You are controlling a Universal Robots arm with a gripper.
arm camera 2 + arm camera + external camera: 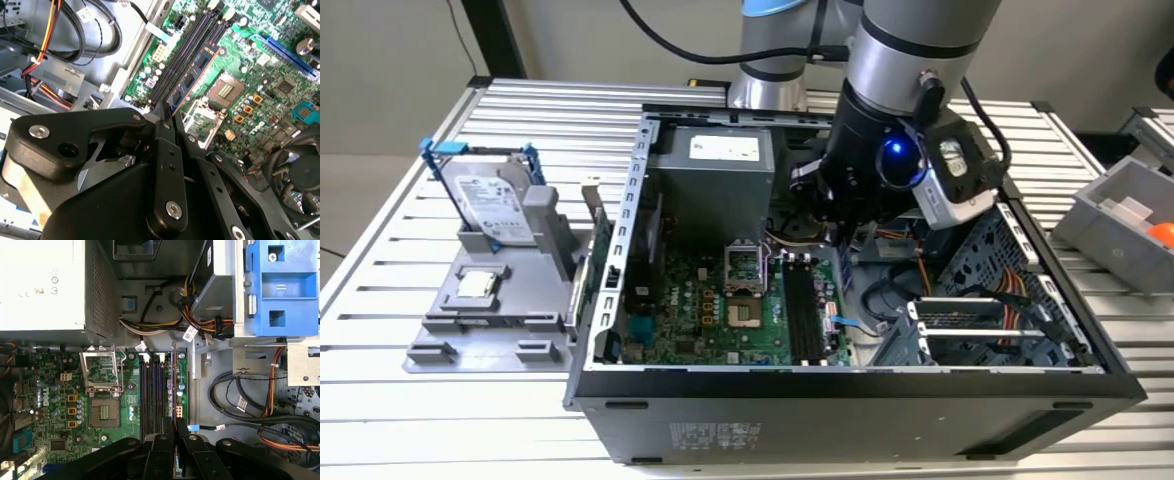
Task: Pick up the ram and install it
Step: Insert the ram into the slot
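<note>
Install step: the jaws (pixel 172 122) were closed on the ram (pixel 195 75) over the slots (pixel 151 395); seating it called for a straight push

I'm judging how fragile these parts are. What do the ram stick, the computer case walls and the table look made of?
The ram, held on edge in the end effector, looks like a thin circuit board: dark blue-green face, black chips, coppery edge. The case walls look like bare sheet metal, dull grey with punched holes. The table seems to be slatted aluminium with a matte silver sheen.
</note>
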